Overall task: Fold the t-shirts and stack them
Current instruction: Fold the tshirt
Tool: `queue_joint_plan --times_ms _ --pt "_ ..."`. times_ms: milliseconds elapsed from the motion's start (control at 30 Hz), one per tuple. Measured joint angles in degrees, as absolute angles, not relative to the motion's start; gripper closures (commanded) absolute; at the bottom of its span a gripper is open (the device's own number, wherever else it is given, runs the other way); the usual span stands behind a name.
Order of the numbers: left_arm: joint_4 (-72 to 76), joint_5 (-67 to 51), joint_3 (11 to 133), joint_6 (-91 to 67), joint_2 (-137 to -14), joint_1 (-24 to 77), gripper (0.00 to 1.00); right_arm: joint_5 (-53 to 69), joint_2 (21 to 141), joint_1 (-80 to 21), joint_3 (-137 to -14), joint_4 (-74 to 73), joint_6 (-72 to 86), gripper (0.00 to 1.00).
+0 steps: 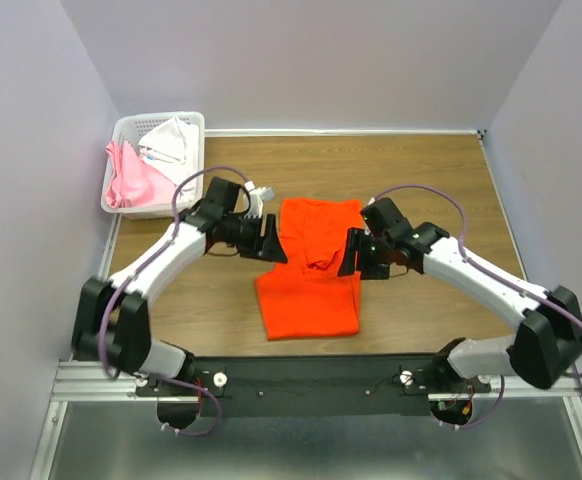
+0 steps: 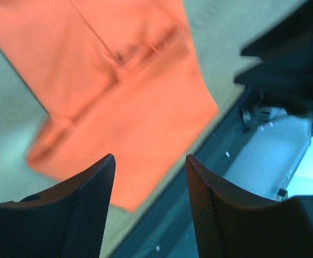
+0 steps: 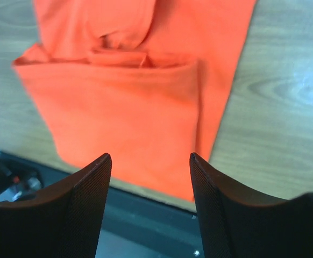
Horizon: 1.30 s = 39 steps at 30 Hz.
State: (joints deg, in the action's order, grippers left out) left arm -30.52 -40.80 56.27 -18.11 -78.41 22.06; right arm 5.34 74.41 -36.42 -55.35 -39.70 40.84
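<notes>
Left gripper [image 1: 272,240] and right gripper [image 1: 352,254] were seen spread wide, with nothing held; the partly folded orange t-shirt [image 1: 309,292] was laid on the table [image 1: 441,180] between them.

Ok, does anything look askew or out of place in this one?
The orange t-shirt lies half-folded and uneven: a rumpled bunch at its middle, the near part wider and skewed against the far part. In the basket the pink t-shirt spills over the left rim. Nothing looks damaged.
</notes>
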Motion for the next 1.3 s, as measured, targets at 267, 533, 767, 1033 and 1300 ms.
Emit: queue_joint_plan --times_ms 267,533,767,1033,1300 --pt "-28.18 -39.27 71.53 -14.68 -103.28 21.82 0.37 2.59 89.12 -36.32 -56.8 -35.2 35.7 0.39" --pt "-29.67 -38.04 85.97 -10.5 -119.59 21.8 0.37 0.93 101.54 -33.32 -64.58 -32.12 30.79 0.4" --pt "-33.45 -37.95 103.2 -9.39 -129.88 21.76 0.37 1.54 106.76 -27.94 -71.18 -31.27 27.57 0.38" --pt "-33.76 -36.45 112.31 -9.5 -131.76 21.47 0.34 5.91 106.72 -25.78 -74.06 -30.48 24.29 0.37" --pt "-29.78 -34.3 84.66 -9.26 -112.12 18.87 0.29 10.94 101.38 -25.87 -67.7 -30.09 23.46 0.37"
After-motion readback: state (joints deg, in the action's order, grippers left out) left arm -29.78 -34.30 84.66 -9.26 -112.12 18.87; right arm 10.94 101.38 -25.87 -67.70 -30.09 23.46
